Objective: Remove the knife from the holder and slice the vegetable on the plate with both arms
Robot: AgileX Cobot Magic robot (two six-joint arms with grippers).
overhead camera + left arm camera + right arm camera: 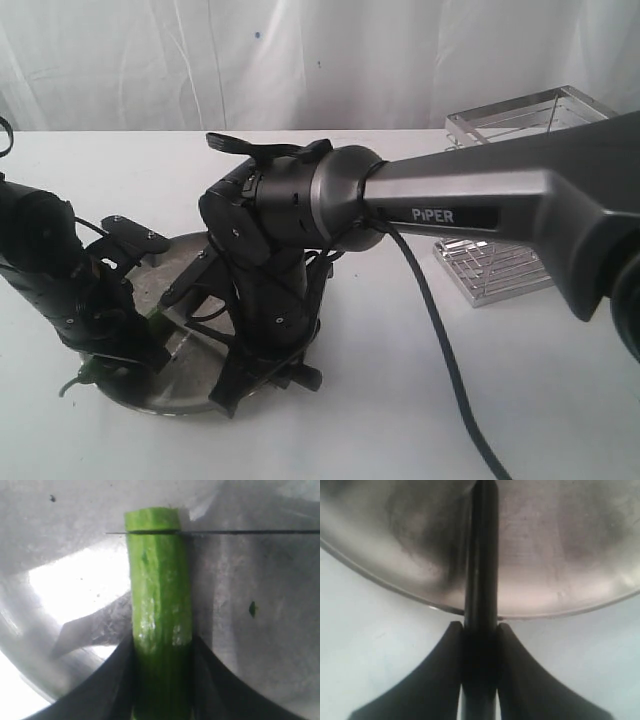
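The green vegetable (pixel 160 605) lies on the steel plate (pixel 260 645), and my left gripper (pixel 162 655) is shut on it, one finger on each side. The knife blade (pixel 240 532) shows edge-on as a thin dark line crossing the vegetable just behind its cut end. My right gripper (pixel 481 635) is shut on the knife's black handle (pixel 481 580), which reaches over the plate rim (pixel 555 611). In the exterior view both arms crowd over the plate (pixel 180 403) at the lower left and hide part of the knife and most of the vegetable.
The wire holder (pixel 520 115) stands at the back right, partly behind the grey PiPER link (pixel 480 195). A black cable (pixel 440 340) trails from that arm across the white table (pixel 400 420). A white curtain hangs behind the table.
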